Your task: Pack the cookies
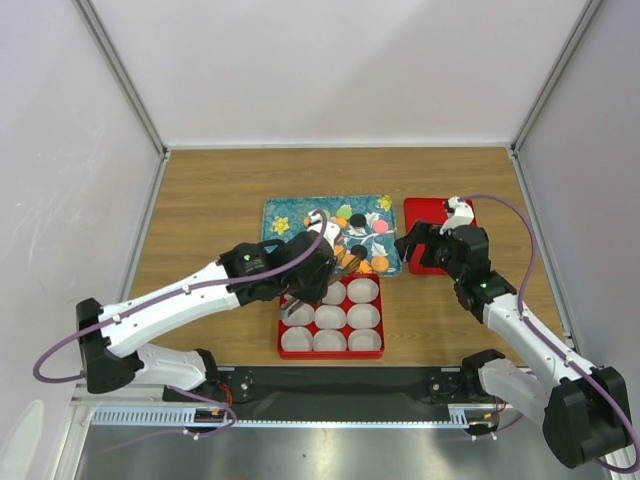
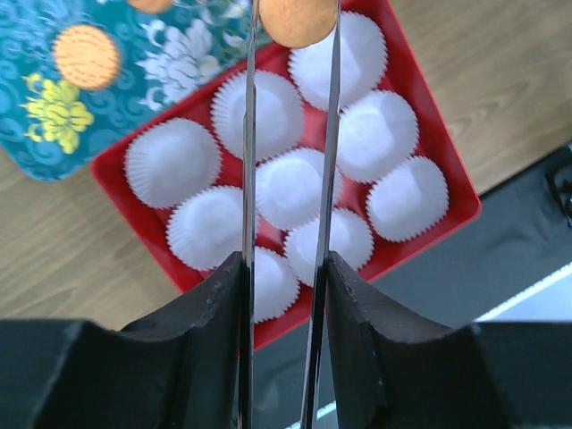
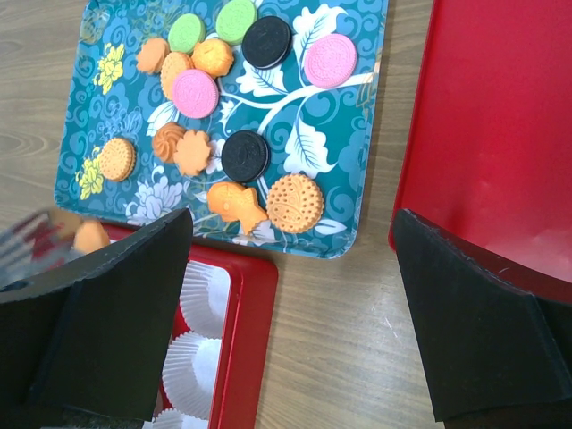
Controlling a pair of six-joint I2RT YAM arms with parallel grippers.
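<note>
your left jaws are closed partway on a pair of tongs, with one orange cookie (image 2: 295, 22) gripped at their thin tips. it hangs over the red box (image 2: 440, 134) of white paper cups (image 2: 290, 188), at the end nearest the teal tray (image 3: 357, 54). the other cookies (image 3: 246, 156) lie loose on that tray. your right jaws stand wide open with nothing in them, over the counter (image 3: 340, 340) between the tray and the red lid (image 3: 500, 116).

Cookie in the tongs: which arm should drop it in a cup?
Left: the left gripper's tongs pinch an orange cookie over the red box of white cups. The right gripper is open and empty.
</note>
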